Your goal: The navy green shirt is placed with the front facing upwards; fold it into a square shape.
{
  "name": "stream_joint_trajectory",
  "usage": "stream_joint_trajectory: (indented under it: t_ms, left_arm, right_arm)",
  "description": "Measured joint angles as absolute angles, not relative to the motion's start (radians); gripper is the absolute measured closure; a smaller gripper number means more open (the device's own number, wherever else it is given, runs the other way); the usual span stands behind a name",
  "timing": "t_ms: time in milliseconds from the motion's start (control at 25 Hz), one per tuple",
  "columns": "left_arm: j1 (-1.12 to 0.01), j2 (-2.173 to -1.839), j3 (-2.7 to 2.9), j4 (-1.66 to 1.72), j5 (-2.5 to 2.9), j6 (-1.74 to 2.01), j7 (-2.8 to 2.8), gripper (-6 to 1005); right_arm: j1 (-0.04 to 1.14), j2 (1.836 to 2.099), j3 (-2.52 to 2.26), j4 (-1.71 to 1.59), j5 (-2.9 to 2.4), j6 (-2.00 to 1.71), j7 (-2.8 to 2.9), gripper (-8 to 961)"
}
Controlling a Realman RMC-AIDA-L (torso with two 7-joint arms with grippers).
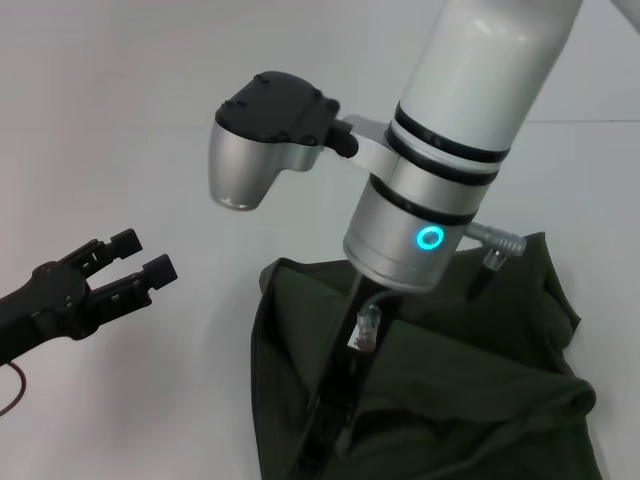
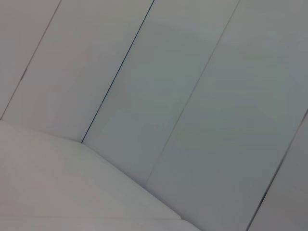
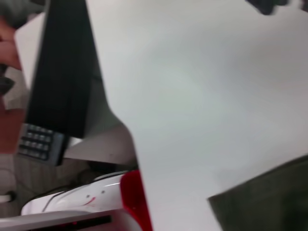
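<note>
L gripper (image 1: 142, 258) hovers at 9 o'clock, jaws apart, holding nothing; R arm (image 1: 440, 180) over bunched navy green shirt (image 1: 480, 390) on white counter (image 1: 120, 90), R jaws unreadable.

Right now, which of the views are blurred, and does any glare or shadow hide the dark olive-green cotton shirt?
Head view: sharp; no glare; the dark olive-green cotton shirt shows its folds, partly hidden by the right arm's silver wrist; the black left gripper is crisp. Left wrist view: only flat pale panels. Right wrist view: blurred; shirt corner soft.
</note>
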State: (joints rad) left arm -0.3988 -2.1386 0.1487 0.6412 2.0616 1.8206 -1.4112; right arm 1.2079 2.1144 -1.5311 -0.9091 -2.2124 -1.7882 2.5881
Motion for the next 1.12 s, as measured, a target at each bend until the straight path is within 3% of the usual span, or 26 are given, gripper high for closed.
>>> stream_joint_trajectory:
  t_ms: [1120]
  left_arm:
    - [-0.401, -2.140, 0.149, 0.628, 2.062, 1.801, -1.398, 51]
  right_arm:
    - [1.214, 2.115, -1.701, -0.854, -2.193, -1.720, 2.531, 52]
